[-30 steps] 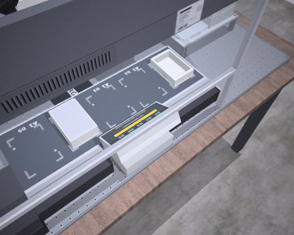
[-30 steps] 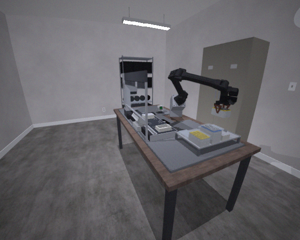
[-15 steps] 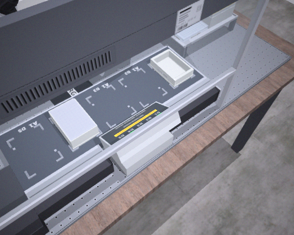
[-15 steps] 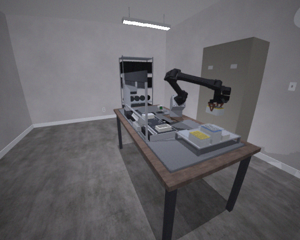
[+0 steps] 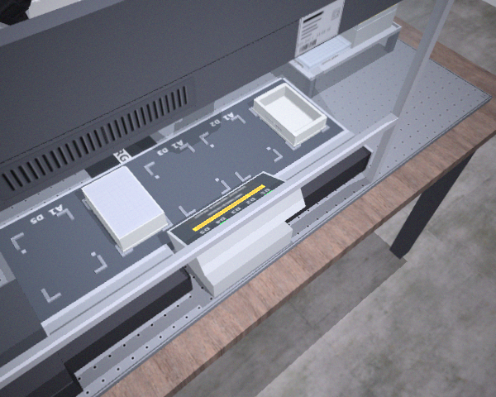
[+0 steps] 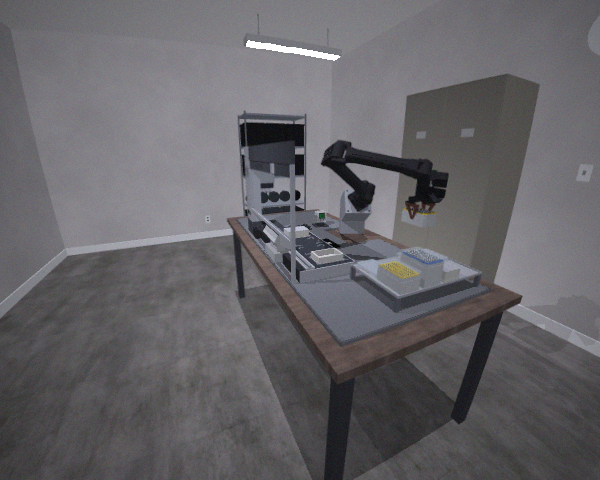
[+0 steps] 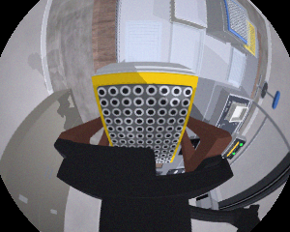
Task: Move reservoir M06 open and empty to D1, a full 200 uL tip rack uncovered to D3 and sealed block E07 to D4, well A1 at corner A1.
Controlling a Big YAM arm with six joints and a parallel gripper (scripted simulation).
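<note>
Wrist view: pincer (image 7: pixel 147 149) gripping a yellow-framed tip rack (image 7: pixel 145 119), pale rings filling its grey field, hanging high over the tabletop (image 6: pixel 372 351). Top view: open reservoir (image 5: pixel 290 112) sitting empty at D1; sealed white block (image 5: pixel 124 208) sitting at D4.

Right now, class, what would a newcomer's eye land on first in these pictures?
The black arm reaching out, its gripper shut on a yellow-rimmed tip rack held in the air above the table. On the deck, an open white reservoir sits at D1 and a sealed white block at D4.
</note>
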